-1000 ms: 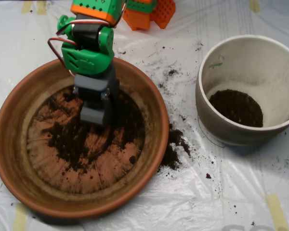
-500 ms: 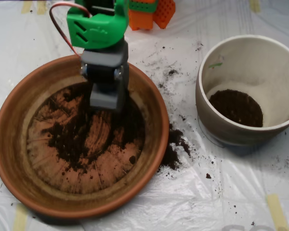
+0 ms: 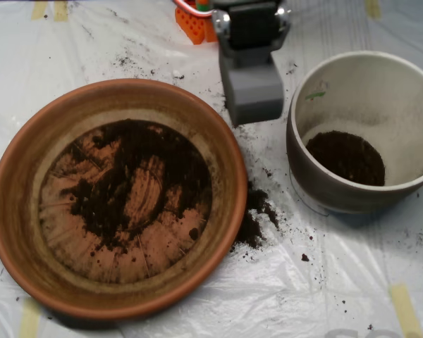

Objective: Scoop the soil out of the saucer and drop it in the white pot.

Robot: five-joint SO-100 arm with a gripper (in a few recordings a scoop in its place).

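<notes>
The grey pincer (image 3: 252, 95) hangs near the far edge of the bench (image 3: 338, 282), over the plastic-covered gap between the saucer (image 3: 28, 232) and the white pot (image 3: 317, 176), just beside the pot's left rim; seen from above as one closed-looking grey block, whether its halves are pressed together or parted cannot be told, nor whether it carries anything. The saucer sits at the left side of the bench, and most of the soil (image 3: 137, 179) lies thinly across its ridged base, thickest toward the far half, with a bare rubbed patch in the middle. A dark mound of soil also lies at the bottom of the white pot, which stands toward the right edge. A spilled heap of soil (image 3: 254, 218) rests on the bench against the saucer's right rim, with grains scattered around it. An orange block (image 3: 194, 24) sits at the far edge.
</notes>
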